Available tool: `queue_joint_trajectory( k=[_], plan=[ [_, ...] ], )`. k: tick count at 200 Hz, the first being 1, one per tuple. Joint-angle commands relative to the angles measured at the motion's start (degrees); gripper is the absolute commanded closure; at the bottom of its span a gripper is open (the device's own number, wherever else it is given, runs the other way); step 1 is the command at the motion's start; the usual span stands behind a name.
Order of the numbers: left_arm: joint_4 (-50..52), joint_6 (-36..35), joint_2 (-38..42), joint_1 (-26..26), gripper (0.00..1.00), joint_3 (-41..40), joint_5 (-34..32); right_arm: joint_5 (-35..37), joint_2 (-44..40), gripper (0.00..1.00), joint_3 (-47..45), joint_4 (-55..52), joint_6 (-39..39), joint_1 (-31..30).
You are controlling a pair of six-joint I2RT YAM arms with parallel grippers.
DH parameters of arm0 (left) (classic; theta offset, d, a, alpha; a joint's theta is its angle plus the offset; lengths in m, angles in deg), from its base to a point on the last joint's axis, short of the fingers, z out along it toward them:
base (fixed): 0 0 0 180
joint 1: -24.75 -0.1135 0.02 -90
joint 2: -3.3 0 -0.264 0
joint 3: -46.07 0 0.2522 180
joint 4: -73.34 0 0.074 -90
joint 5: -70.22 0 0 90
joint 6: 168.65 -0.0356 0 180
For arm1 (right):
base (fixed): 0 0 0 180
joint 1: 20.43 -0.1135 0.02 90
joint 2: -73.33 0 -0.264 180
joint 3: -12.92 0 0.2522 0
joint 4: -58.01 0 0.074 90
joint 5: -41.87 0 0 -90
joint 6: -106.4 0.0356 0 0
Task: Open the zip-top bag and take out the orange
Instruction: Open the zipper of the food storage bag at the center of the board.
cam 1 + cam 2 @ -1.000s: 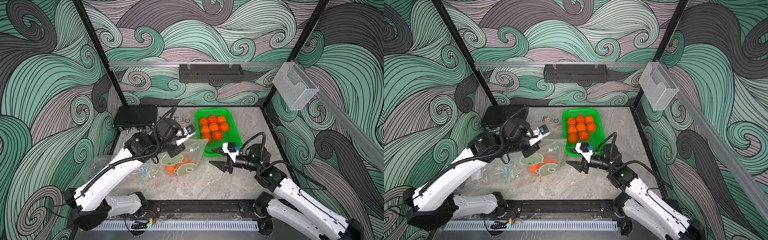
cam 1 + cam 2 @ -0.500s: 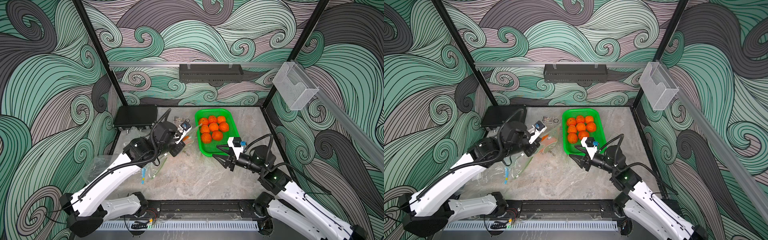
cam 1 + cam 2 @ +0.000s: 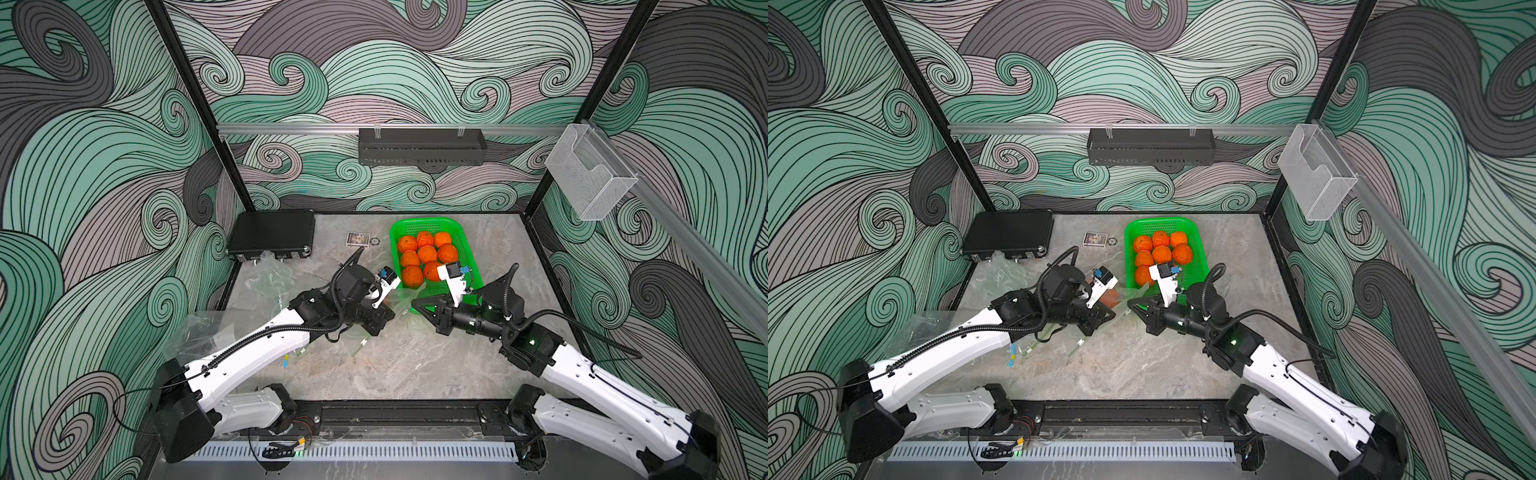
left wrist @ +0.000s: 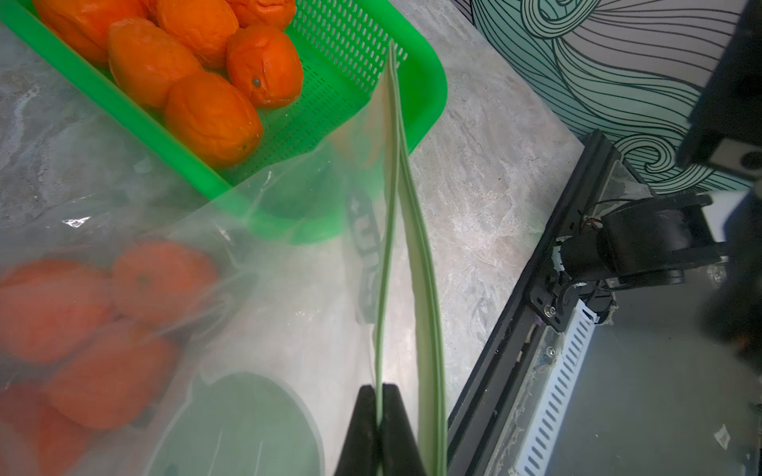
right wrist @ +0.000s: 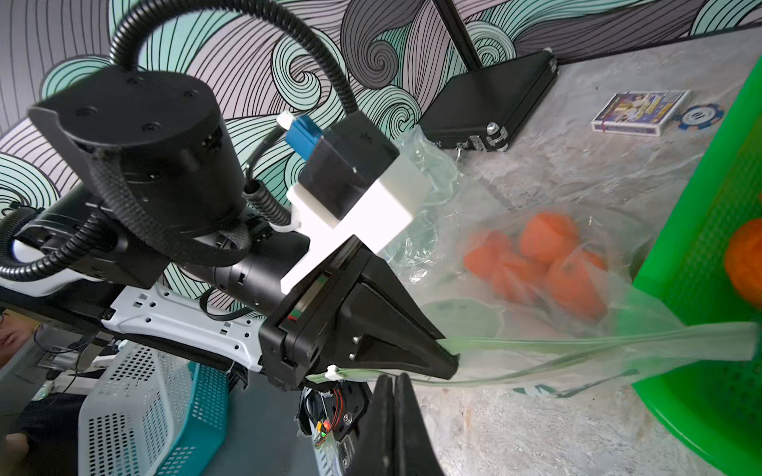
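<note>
Both arms are seen shifted toward the green basket point(image 3: 415, 224) since a second ago, and the right gripper point(image 5: 394, 383), spread wide then, is now brought together. Its tips are set at one green zip lip of the zip-top bag point(image 4: 288, 288); whether the film is pinched between them cannot be told. The other lip is clamped in the left gripper point(image 4: 378, 395). The two lips are parted near the grippers and joined at the far end. The bag is held just beside the basket's near corner. Several oranges point(image 4: 136, 280) are seen through the film, still inside the bag; more are piled in the basket.
</note>
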Motion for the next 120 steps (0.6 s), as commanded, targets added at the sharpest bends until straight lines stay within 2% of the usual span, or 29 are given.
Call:
queue_joint_trajectory(
  k=[1, 36, 77, 120],
  plan=[
    [-1.47, 1.40, -0.61, 0.62, 1.00, 2.56, 2.30, 4.22, 2.59, 0.95, 1.83, -1.66, 1.49, -2.82],
    [-1.06, 0.29, -0.17, 0.90, 1.00, 2.62, 2.92, 9.93, 6.57, 0.95, 4.46, -6.77, 0.79, -3.80],
    [-1.41, -0.33, 0.70, 1.02, 1.00, 1.63, 3.59, 13.09, 7.54, 0.95, 4.90, -9.25, -0.44, -4.15],
    [-1.76, -0.20, 0.84, 1.06, 1.00, 2.06, 2.11, 12.48, 8.86, 0.95, 2.83, -11.06, -0.28, -5.05]
  ],
)
